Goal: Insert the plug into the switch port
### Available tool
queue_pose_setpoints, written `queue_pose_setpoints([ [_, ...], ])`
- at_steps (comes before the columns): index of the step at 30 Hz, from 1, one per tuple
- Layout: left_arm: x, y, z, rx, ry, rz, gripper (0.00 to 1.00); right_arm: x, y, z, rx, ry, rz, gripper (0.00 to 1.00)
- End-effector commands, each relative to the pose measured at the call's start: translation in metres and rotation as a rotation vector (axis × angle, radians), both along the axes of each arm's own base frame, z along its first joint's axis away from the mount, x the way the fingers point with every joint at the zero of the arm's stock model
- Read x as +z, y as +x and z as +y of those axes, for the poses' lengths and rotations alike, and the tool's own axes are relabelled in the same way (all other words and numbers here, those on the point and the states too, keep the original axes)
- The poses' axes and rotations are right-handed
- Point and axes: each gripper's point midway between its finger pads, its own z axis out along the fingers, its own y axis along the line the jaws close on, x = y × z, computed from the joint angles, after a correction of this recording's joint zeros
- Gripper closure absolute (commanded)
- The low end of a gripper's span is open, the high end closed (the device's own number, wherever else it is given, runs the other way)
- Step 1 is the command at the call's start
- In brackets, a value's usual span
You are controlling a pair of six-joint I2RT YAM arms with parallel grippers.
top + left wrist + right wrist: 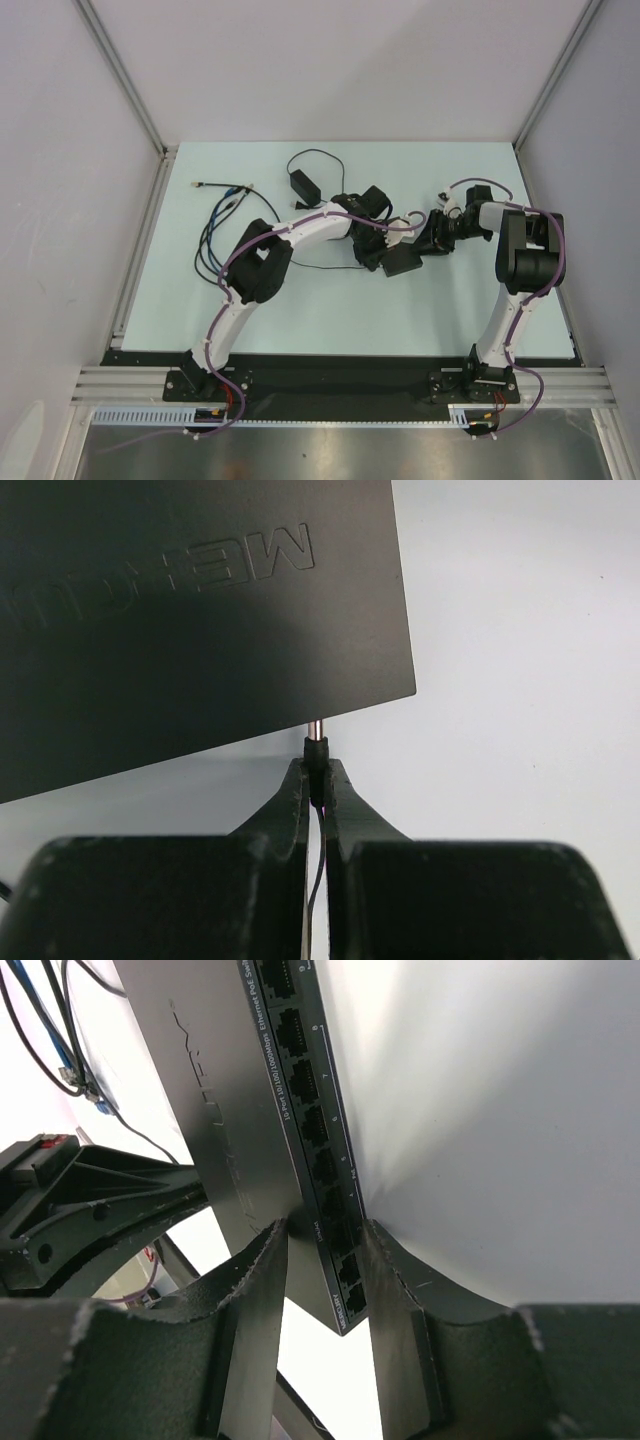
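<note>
Nearest in the left wrist view, my left claw (318,772) is pinched almost fully closed on the barrel plug (316,746), whose thin cord (315,880) runs down between the fingers toward the bottom of the frame. The plug's bare metal tip points up and meets the lower edge of the switch (200,610) near its lower right corner; I cannot tell whether it has entered a socket. In the right wrist view, my right claw (322,1235) is partly open and clamped across the thin body of the switch near one corner, one finger on each flat face, with the row of Ethernet sockets (310,1125) running away toward the top of the frame. From above, the switch sits mid-frame between both claws over the pale counter (300,310). Farther back lie a bundle of network cables (215,225) at left and a small power adapter (303,184) above centre.
</note>
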Motion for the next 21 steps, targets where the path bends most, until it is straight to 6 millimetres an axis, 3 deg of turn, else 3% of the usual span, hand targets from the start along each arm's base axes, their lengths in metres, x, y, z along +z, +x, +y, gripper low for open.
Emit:
queue_pose_setpoints([
  [1, -0.031, -0.026, 0.008, -0.061, 0.075, 0.078, 1.00, 0.001, -0.011, 0.012, 0.008, 0.048, 0.053, 0.59],
  [8, -0.032, -0.029, 0.011, -0.053, 0.087, 0.090, 0.99, 0.001, -0.012, 0.011, -0.018, 0.053, 0.074, 0.60],
  [21, -0.038, -0.035, 0.021, 0.068, 0.111, 0.179, 1.00, -0.003, -0.042, 0.014, -0.061, 0.086, 0.163, 0.56],
])
